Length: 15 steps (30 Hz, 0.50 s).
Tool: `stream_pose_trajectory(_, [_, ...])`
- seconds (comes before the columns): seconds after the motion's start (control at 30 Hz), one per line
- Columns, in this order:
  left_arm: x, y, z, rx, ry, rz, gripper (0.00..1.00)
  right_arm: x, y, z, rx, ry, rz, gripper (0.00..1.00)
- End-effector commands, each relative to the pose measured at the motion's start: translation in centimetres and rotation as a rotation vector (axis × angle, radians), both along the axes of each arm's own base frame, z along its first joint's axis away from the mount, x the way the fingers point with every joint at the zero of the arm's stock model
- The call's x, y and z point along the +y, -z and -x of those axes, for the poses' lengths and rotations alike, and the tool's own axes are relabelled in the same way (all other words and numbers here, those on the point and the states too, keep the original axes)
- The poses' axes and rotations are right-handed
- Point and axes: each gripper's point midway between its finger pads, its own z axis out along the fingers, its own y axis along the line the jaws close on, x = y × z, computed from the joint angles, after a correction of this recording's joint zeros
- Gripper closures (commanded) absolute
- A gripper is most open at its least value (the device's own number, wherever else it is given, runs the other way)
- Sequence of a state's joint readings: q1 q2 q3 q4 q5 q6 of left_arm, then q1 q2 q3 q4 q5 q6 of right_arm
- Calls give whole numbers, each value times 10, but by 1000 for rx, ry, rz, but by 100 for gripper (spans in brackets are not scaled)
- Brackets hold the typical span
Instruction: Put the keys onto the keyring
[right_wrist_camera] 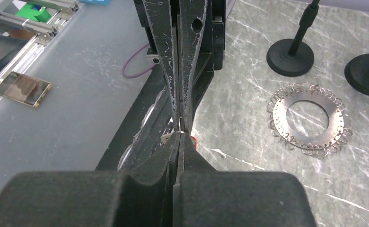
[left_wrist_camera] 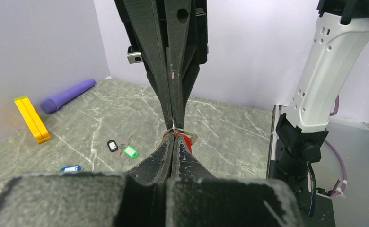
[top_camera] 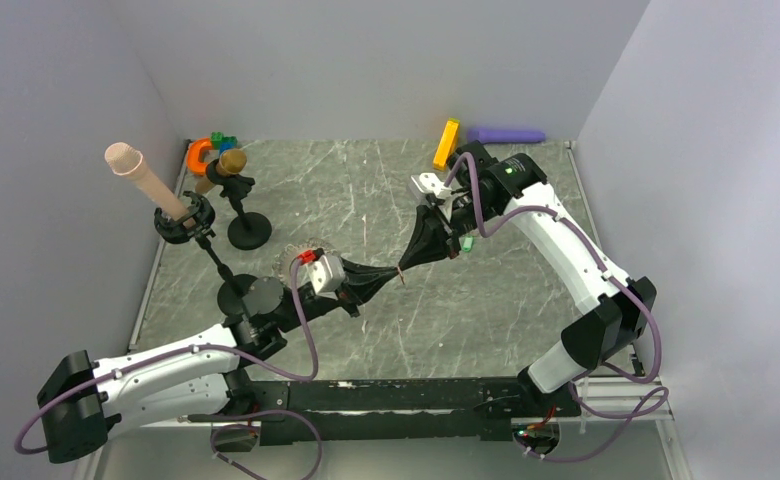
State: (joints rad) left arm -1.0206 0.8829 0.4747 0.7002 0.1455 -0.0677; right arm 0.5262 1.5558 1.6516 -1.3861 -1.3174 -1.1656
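My two grippers meet tip to tip above the middle of the table. The left gripper [top_camera: 397, 271] [left_wrist_camera: 173, 134] is shut on the red key [left_wrist_camera: 187, 138] [right_wrist_camera: 193, 140], whose small metal ring sticks out at the tips. The right gripper [top_camera: 405, 265] [right_wrist_camera: 179, 134] is shut on that ring from the opposite side. The black key [left_wrist_camera: 112, 145], green key [left_wrist_camera: 130, 151] and blue key [left_wrist_camera: 71, 168] lie loose on the table beyond. The silver keyring [right_wrist_camera: 308, 118] [top_camera: 288, 262] lies flat near the stands, partly hidden by my left wrist in the top view.
A yellow block [top_camera: 446, 144] [left_wrist_camera: 31, 118] and a purple cylinder [top_camera: 506, 134] [left_wrist_camera: 68, 94] lie at the back wall. Black stands with round bases [top_camera: 249, 231] [right_wrist_camera: 290, 56] carry tan and orange props at the back left. Walls close in the table on three sides.
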Motion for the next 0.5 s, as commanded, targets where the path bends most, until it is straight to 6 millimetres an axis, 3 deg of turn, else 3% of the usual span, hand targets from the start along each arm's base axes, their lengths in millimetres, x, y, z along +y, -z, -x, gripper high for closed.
stream_pose_trajectory(0.0, [-2,-16,5,-24,24,55,100,5,-13,6,-25,-29,-67,100])
stream_pose_trajectory(0.1, [-1,-17,3,-11,16,56,100,4,-12,6,-30,-26,-62,100])
stream_pose_trajectory(0.13, [-1,-16,3,-5,11,53,91,4,-11,5,-33,-22,-53,100])
stream_pose_trajectory(0.2, [2,-13,2,19,-3,30,61,3,-8,1,-43,-3,-22,100])
stream_pose_trajectory(0.27, [9,-11,2,27,-20,8,49,1,-3,-3,-67,17,15,100])
stream_pose_trajectory(0.37, [24,-8,4,27,-57,-25,42,-3,5,-8,-101,36,59,100])
stream_pose_trajectory(0.47, [33,-7,4,28,-84,-61,43,-4,8,-10,-123,43,83,100])
